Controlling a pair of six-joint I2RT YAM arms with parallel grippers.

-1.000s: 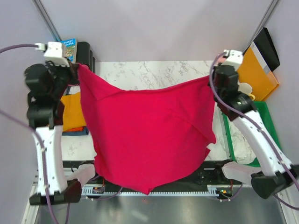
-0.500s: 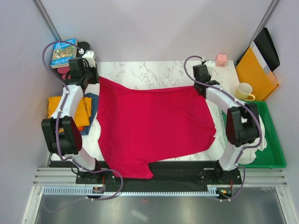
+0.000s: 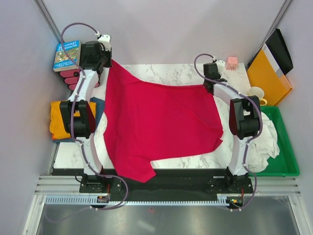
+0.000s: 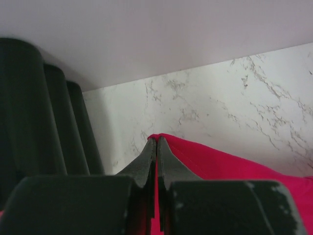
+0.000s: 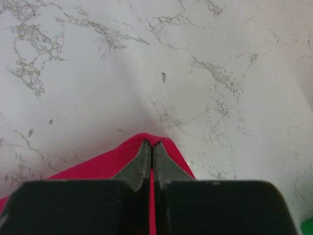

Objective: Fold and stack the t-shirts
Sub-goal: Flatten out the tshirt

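Red t-shirt (image 3: 161,125) lies spread on the bench (image 3: 166,73), between my fingers and on the near side of them; my left fingers (image 4: 145,161) are clamped on one far corner, my right fingers (image 5: 139,164) on the other.

The white marble table (image 3: 166,73) is carrying the crimson t-shirt (image 3: 161,127), which is lying spread over most of it. At its left edge the orange t-shirt (image 3: 55,122) is lying on the dark blue t-shirt (image 3: 99,108).

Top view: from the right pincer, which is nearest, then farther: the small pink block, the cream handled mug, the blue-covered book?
1. Small pink block, just beside the right pincer.
2. Cream handled mug, farther right.
3. Blue-covered book, far left corner.
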